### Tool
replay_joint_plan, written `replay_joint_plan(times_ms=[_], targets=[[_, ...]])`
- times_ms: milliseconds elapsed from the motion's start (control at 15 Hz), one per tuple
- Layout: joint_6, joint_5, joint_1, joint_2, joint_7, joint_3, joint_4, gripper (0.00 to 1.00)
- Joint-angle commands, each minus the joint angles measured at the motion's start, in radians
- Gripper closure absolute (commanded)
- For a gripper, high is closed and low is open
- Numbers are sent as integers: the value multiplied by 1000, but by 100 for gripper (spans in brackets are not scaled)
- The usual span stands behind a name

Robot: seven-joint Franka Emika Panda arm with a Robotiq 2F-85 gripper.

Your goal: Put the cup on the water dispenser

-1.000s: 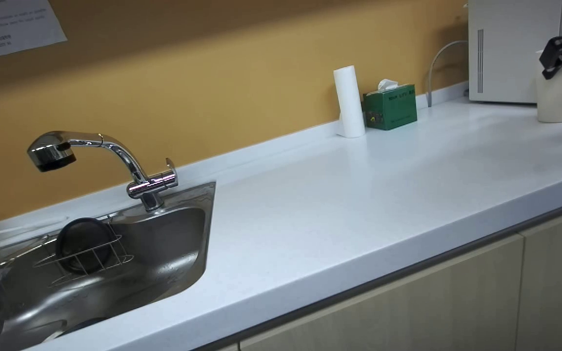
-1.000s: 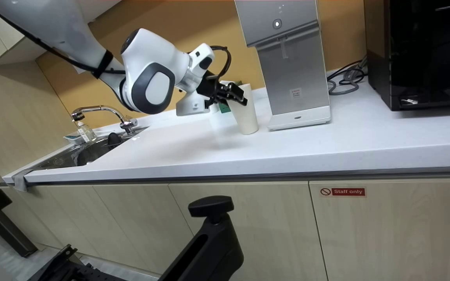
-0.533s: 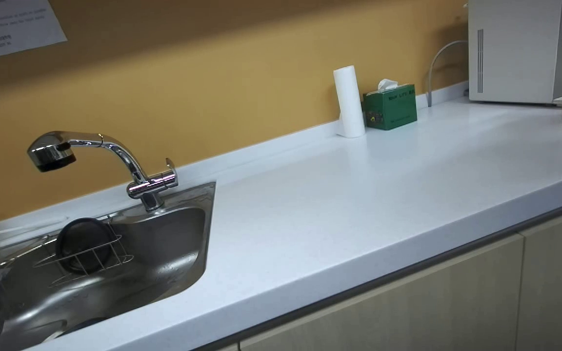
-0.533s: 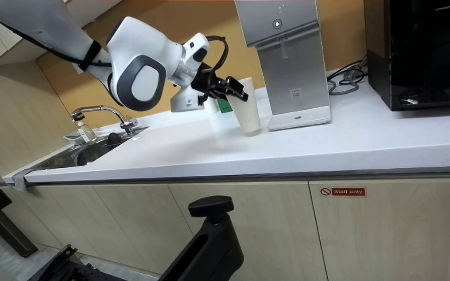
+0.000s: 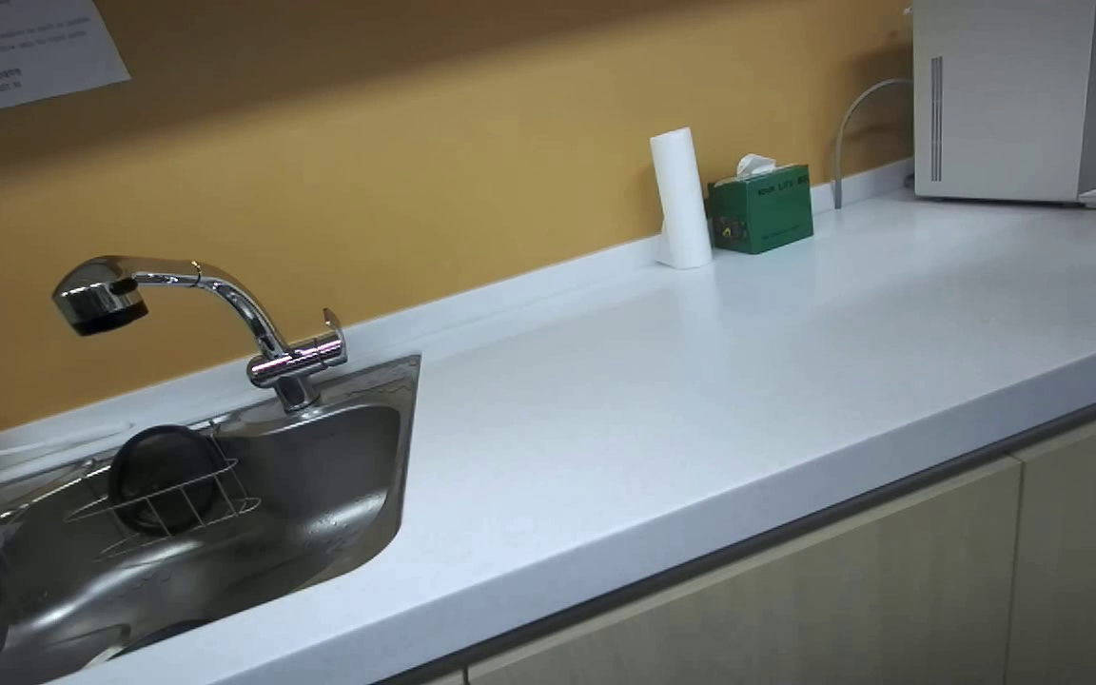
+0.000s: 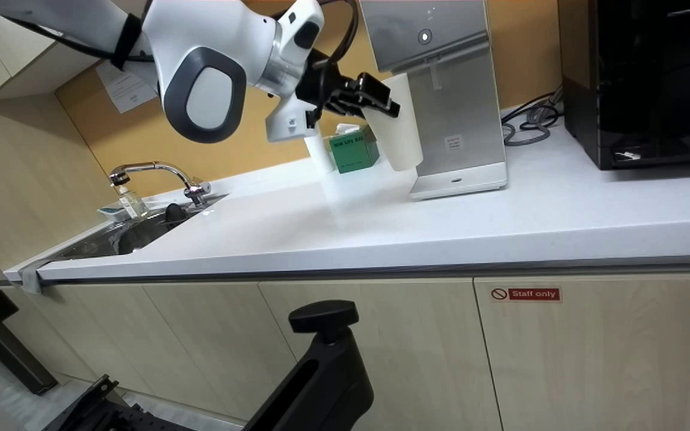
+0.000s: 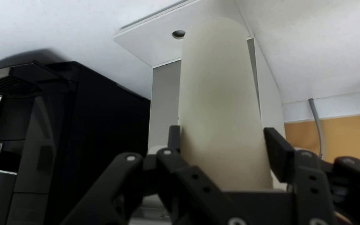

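Observation:
The cup [image 6: 400, 134] is white and tapered. My gripper [image 6: 386, 106] is shut on it, and the cup hangs above the counter, slightly tilted, at the left front of the water dispenser [image 6: 459, 123]. The dispenser has a grey front, white sides and a white base ledge; it also shows in an exterior view [image 5: 1000, 105], where cup and gripper are out of view. In the wrist view the cup [image 7: 219, 93] stands between the two black fingers [image 7: 222, 134] and covers part of the dispenser's front [image 7: 165, 100]. The ledge [image 7: 150, 42] with its hole shows behind the cup's bottom.
A black appliance [image 6: 650, 90] stands right of the dispenser, with cables [image 6: 533, 120] between. A green tissue box [image 6: 354, 151] and a slim white cylinder [image 6: 319, 152] stand behind the arm. A steel sink [image 5: 320, 476] with a chrome tap [image 5: 234, 295] is at the counter's far end.
My gripper has lifted the cup and moved it right, beside the dispenser's front. In the exterior view facing the sink, cup and gripper have left the picture at the right edge.

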Motion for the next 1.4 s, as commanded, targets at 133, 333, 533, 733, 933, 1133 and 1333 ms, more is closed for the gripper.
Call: replay_joint_plan(times_ms=[133, 333, 533, 733, 933, 1133, 1333], targets=[[0, 96, 29, 55, -51, -13, 41, 58], [0, 113, 55, 92, -51, -29, 71, 58], [0, 113, 88, 129, -38, -46, 95, 58], [0, 88, 76, 122, -33, -30, 69, 33], [0, 88, 90, 140, -32, -32, 71, 58], [0, 105, 93, 169, -34, -51, 96, 58], [0, 108, 91, 195, -28, -66, 114, 58]])
